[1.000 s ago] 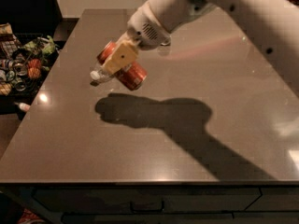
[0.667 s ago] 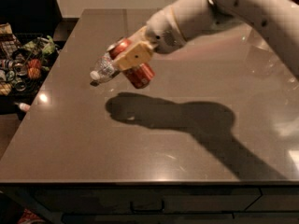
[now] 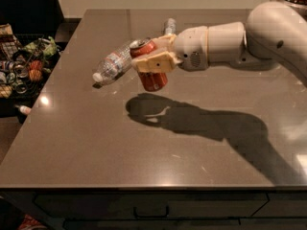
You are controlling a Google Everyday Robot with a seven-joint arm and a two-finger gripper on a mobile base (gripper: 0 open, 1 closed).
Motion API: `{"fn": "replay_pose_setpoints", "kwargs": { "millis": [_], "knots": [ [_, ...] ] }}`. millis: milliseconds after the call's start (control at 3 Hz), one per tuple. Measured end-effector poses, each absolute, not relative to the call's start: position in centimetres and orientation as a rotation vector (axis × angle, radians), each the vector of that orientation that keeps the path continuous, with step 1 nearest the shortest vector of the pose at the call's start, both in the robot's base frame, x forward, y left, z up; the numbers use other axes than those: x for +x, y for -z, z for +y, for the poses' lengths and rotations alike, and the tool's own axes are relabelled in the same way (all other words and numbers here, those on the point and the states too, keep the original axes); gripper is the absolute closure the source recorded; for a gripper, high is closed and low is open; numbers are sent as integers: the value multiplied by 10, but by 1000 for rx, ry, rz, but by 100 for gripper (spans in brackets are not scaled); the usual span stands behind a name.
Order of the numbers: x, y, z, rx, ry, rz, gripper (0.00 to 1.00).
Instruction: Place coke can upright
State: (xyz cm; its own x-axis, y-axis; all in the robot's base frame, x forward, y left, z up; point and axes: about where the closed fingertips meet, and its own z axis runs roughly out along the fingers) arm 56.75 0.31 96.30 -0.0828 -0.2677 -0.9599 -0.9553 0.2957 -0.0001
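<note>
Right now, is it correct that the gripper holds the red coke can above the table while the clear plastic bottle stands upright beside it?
Not quite: the camera view shows the clear plastic bottle lying on its side, not upright. The gripper does hold the red coke can above the table.

- 1 table [image 3: 96,143]
- 1 coke can [image 3: 153,80]
- 1 clear bottle [image 3: 112,65]
- 1 silver can [image 3: 169,26]
- 1 gripper [image 3: 145,55], over the table, clamped on the coke can
- 1 basket [image 3: 19,42], contents too cluttered to count

The gripper [image 3: 149,62], toward the bench's [image 3: 96,143] far edge, covers the coke can's [image 3: 153,81] middle. The bottle's [image 3: 112,64] base hides behind it.
</note>
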Motion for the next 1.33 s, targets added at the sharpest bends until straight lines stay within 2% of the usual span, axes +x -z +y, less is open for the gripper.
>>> {"fn": "replay_pose_setpoints", "kwargs": {
  "millis": [1333],
  "knots": [
    [562, -929, -10, -899, -915, 1368, 100]
  ]
}}
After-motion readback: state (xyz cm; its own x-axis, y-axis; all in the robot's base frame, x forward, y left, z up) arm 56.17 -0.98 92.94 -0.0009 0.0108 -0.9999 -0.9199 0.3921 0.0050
